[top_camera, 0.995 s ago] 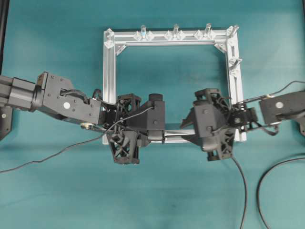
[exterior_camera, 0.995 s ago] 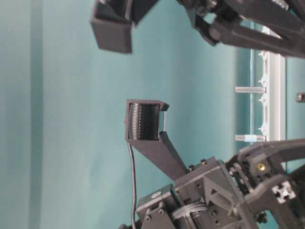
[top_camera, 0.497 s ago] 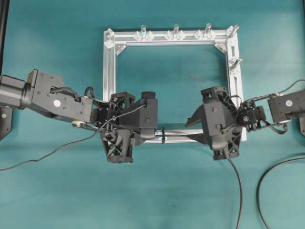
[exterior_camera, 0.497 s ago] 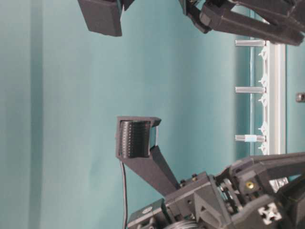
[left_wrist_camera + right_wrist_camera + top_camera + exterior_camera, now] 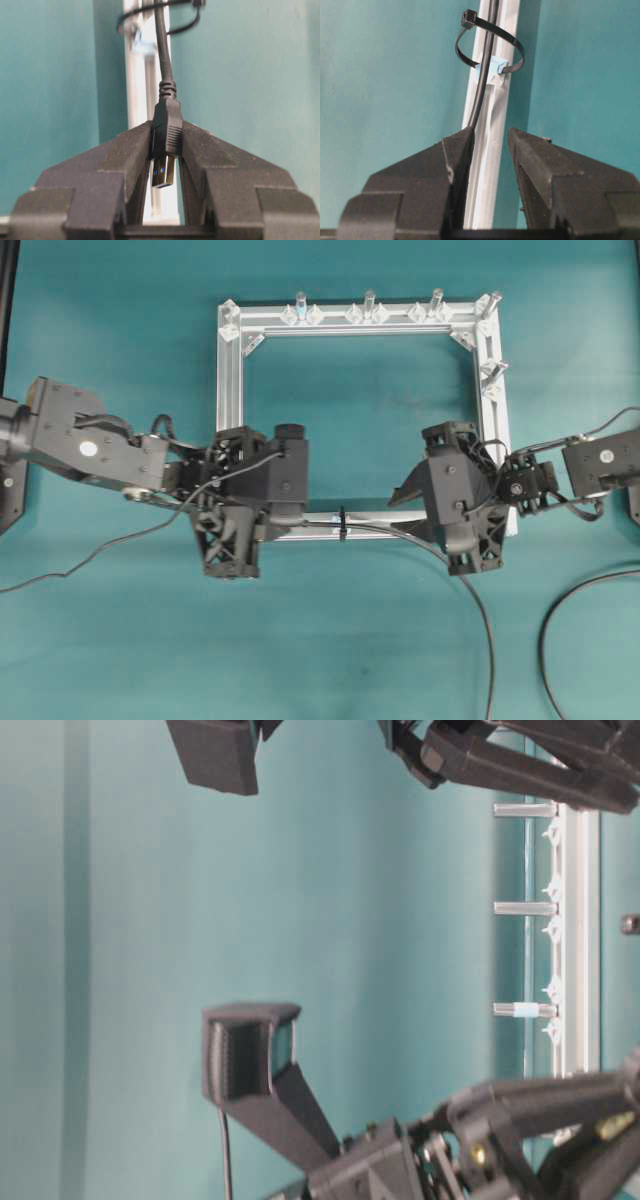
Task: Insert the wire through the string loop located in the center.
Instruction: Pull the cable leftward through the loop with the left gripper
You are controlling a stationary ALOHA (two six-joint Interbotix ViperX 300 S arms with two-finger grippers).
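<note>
Running through the string loop [image 5: 490, 47], the wire [image 5: 165, 65] hugs the frame bar [image 5: 492, 165].

The frame [image 5: 230, 390] is bare silver aluminium with a brushed, faintly shiny face, and its upright pegs [image 5: 368, 304] look like polished metal. The tabletop [image 5: 350, 640] is a matt teal sheet, smooth and even. The wire [image 5: 162, 45] has a smooth black rubbery jacket with a dull sheen; its plug [image 5: 166, 135] is ribbed matt black plastic with a metal tip. The loop [image 5: 490, 42] is thin, slick black plastic. Both end effector [image 5: 165, 165] [image 5: 490, 145] bodies are coarse, grainy black plastic.
</note>
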